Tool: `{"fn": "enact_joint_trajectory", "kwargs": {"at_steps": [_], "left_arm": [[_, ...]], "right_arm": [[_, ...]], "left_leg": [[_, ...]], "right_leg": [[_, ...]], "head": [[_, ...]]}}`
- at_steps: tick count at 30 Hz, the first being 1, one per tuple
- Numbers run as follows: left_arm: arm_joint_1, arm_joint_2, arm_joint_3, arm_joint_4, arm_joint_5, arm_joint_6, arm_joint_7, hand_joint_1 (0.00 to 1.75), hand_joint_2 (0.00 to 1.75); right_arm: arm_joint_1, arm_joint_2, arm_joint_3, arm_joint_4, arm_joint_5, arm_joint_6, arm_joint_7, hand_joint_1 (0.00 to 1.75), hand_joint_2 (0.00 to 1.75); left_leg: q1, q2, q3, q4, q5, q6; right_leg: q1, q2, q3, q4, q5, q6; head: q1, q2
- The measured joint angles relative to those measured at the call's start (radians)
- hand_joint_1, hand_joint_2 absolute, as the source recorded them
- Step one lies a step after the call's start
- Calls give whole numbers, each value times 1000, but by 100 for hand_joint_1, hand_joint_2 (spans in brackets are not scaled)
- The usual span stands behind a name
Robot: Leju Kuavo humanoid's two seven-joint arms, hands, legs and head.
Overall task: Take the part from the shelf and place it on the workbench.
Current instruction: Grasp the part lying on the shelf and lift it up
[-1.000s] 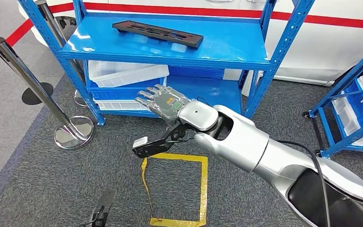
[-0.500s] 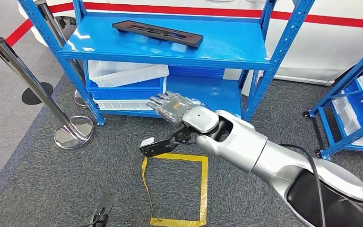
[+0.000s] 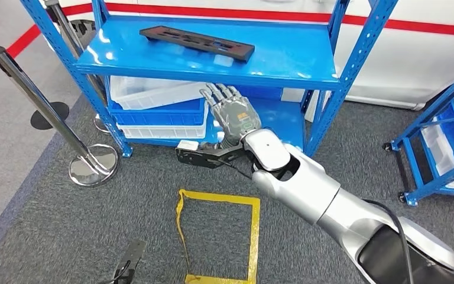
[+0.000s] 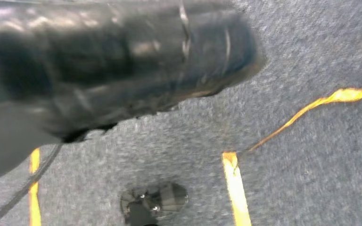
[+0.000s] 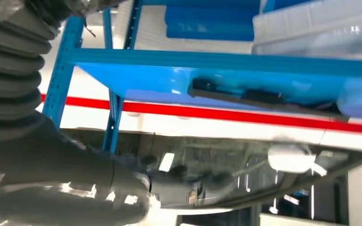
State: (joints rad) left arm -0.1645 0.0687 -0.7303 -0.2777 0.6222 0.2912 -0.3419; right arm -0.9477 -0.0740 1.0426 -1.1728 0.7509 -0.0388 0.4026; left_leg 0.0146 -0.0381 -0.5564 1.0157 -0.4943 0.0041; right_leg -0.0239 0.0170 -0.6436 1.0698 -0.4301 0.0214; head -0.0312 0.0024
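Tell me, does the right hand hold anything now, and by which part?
Nothing is held. The right hand is empty, fingers apart, in front of and higher than the shelf top; the black part lies untouched on it.

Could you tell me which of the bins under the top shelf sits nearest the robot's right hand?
The tilted white bin atop the blue bin; the right hand is raised just beside it.

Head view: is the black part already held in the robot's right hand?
No. The black part lies on the top shelf, while the right hand is in front of it and higher, holding nothing.
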Motion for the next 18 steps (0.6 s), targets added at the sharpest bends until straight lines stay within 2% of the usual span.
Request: {"fn": "enact_joint_trajectory", "kwargs": {"at_steps": [3, 5, 8, 9, 10, 11, 13, 14, 16, 18], "left_arm": [[3, -1, -2, 1, -6, 3, 2, 0, 0], [2, -2, -3, 1, -8, 4, 3, 0, 0], [-2, -3, -4, 1, -11, 8, 7, 0, 0], [-1, -3, -4, 1, -12, 9, 8, 0, 0], [0, -3, -4, 1, -12, 11, 9, 0, 0], [1, -3, -4, 1, -13, 12, 10, 0, 0], [-1, -2, -4, 1, -14, 13, 9, 0, 0], [-2, -2, -4, 1, -14, 14, 9, 0, 0], [-4, -1, -4, 1, -14, 17, 8, 0, 0], [-3, -1, -4, 1, -14, 19, 7, 0, 0]], "right_arm": [[22, 1, -31, -11, 10, -23, -2, 0, 0], [25, 3, -46, -20, 35, -58, -2, 0, 0], [35, 4, -65, -26, 64, -108, -2, 0, 0], [41, 4, -70, -27, 68, -117, -2, 0, 0], [47, 3, -75, -28, 70, -122, -3, 0, 0], [51, 3, -81, -30, 73, -125, -3, 0, 0], [53, 3, -93, -36, 85, -130, -3, 0, 0], [53, 3, -98, -39, 94, -133, -3, 0, 0], [57, 3, -104, -41, 106, -139, -2, 0, 0], [61, 2, -110, -44, 111, -142, -2, 0, 0]], "left_leg": [[4, 3, -9, 9, -4, -13], [5, 16, -36, 67, -30, -19], [4, 29, -147, 258, -91, -19], [2, 29, -176, 295, -90, -16], [0, 29, -187, 292, -69, -10], [-4, 29, -179, 252, -31, -2], [-19, 32, -126, 116, 48, 17], [-26, 34, -102, 62, 68, 24], [-33, 35, -83, 22, 70, 31], [-30, 34, -76, 2, 72, 33]], "right_leg": [[4, 0, 2, -7, -10, -23], [3, -2, 11, -11, -13, -35], [13, -8, 23, -13, -21, -48], [17, -9, 27, -13, -23, -51], [21, -9, 30, -13, -26, -54], [24, -9, 34, -13, -28, -56], [27, -9, 40, -14, -33, -56], [27, -8, 41, -15, -34, -55], [27, -9, 40, -18, -34, -50], [28, -11, 40, -20, -36, -43]], "head": [[-1, 0], [-5, 0], [-8, 0], [-8, 0], [-8, 0], [-8, 0], [-8, 0], [-8, 0], [-10, 0], [-11, 0]]}}
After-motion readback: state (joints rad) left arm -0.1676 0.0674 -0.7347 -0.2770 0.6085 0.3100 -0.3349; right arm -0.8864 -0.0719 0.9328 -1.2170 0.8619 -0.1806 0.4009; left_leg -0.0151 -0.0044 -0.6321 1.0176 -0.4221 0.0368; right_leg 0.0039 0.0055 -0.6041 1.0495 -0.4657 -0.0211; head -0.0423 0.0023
